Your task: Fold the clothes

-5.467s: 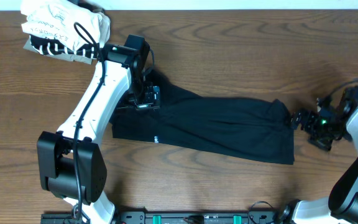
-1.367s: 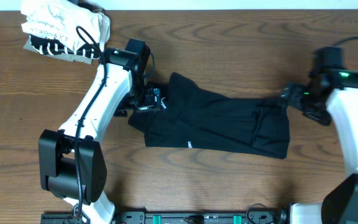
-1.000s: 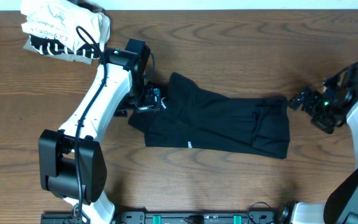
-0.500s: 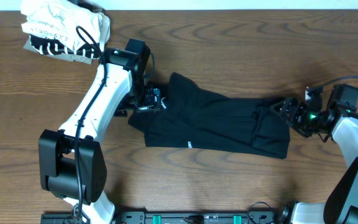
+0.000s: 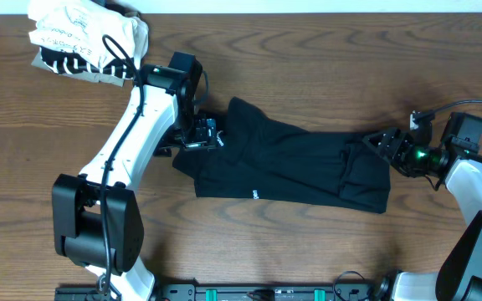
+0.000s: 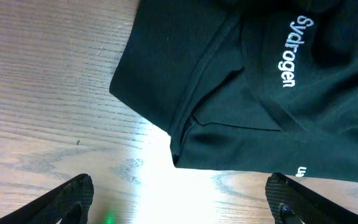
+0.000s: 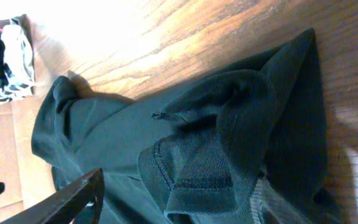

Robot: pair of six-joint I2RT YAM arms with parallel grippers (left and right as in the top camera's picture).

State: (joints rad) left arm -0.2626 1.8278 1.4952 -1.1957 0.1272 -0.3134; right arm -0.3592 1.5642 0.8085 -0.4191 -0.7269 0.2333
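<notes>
Now your right gripper (image 5: 381,140) has come back in to the shirt (image 5: 295,167) at its right end, fingers narrowing around the bunched hem but not clamped yet, so another fold grab is starting. Your left gripper (image 5: 197,134) stays spread wide above the shirt's left end. The shirt lies mid-tabletop, partly folded.

Garment: a black soft-fabric shirt (image 7: 185,143) lies crumpled across the brown wood-grain table (image 7: 166,37).
Hem: a stitched edge is rolled up into a thick fold near the bottom centre, with a loose thread sticking out above it.
Fingers: one dark finger (image 7: 67,202) shows at the lower left, over the shirt's edge.
Far corner: a white-and-black cloth bundle (image 7: 5,59) sits at the upper left, apart from the shirt.
</notes>
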